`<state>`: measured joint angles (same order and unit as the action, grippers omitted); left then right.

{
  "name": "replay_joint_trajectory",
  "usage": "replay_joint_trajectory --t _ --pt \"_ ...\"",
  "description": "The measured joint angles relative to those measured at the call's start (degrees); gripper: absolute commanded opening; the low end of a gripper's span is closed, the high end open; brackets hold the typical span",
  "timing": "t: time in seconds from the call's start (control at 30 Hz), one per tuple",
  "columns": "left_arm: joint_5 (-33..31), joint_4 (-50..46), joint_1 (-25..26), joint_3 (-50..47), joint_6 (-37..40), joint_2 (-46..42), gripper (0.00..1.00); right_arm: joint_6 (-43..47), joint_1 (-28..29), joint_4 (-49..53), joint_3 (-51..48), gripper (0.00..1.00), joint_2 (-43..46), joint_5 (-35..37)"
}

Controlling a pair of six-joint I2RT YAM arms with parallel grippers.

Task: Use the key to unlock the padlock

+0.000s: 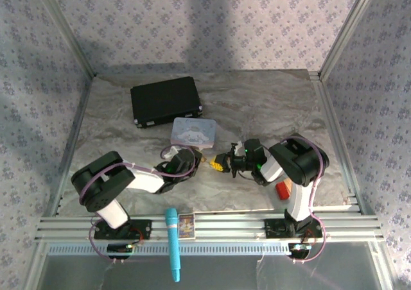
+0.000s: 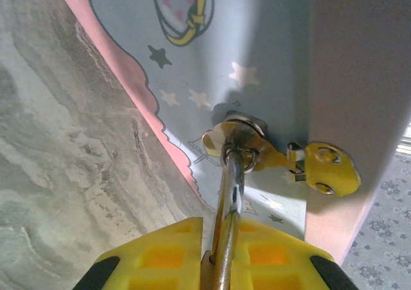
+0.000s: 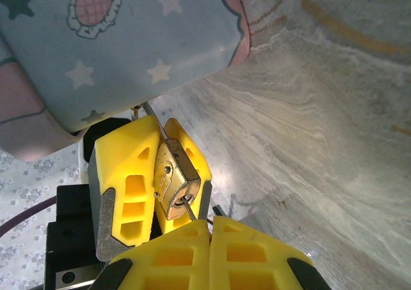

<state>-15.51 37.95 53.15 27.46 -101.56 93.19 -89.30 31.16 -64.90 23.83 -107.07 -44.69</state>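
Marbled desk (image 3: 308, 110) below: my left pincer (image 2: 218, 238) clamps the padlock (image 3: 173, 188) beside the blue tin (image 3: 128, 40); my right pincer (image 3: 210, 226) pinches the key (image 3: 188, 208) touching it.

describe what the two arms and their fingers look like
The left arm and right arm are alike: chunky black joints, white links between them, black bases. Thin purple cables loop along each. The fingers are bright yellow plastic blocks with square moulded recesses and black patches at the outer corners.
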Motion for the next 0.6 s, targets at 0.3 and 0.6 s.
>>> replay_joint_trajectory --t 0.3,0.6 --pt "-0.66 0.44 -0.17 0.39 0.17 0.81 0.00 -0.02 0.98 0.04 0.22 0.00 0.00 1.29" --pt "-0.46 0.90 -0.26 0.90 0.15 1.40 0.00 0.61 -0.37 -0.98 0.22 0.00 -0.74 0.26"
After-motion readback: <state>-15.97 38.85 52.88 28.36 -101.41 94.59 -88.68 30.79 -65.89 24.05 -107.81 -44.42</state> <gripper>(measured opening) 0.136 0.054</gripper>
